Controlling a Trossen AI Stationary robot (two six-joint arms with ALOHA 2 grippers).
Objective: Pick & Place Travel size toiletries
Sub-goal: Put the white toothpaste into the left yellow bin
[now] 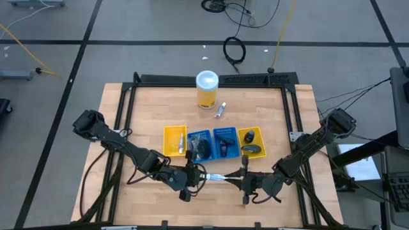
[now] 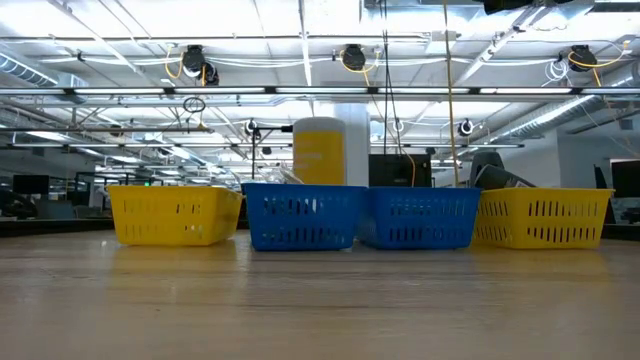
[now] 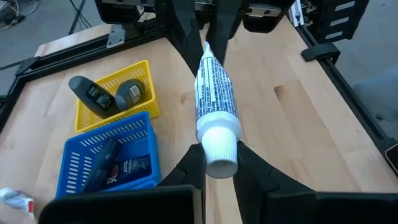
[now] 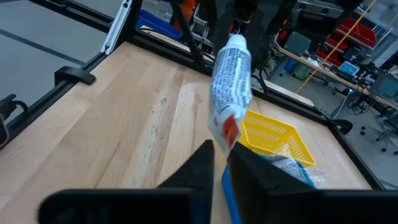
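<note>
- Table (image 1: pixel 147 108): light wood planks in a dark frame, standing on a grey floor with black lines and loose cables.
- Room, low view: open hall with ceiling pipes and lights behind the table.
- Row of four trays at mid-table, left to right: left yellow tray (image 1: pixel 174 140), left blue tray (image 1: pixel 199 143), right blue tray (image 1: pixel 224 142), right yellow tray (image 1: pixel 250 141). The right yellow tray holds two dark oval pieces (image 3: pixel 99 94).
- Yellow canister (image 1: pixel 207 89) with white lid: upright, far side of the trays. A small white tube (image 1: pixel 220 110) lies just right of it on the bare wood.
- Left arm: reaches from the left edge inward to the near centre; left pincer (image 3: pixel 219 163) is pinching the capped end of the white toothpaste tube (image 3: pixel 214 99).
- Right arm: reaches from the right edge inward to the near centre; right pincer (image 4: pixel 219 158) is pinching the flat crimped end of the same tube.
- White toothpaste tube: held level between both pincers, above the table, on the near side of the blue trays.
</note>
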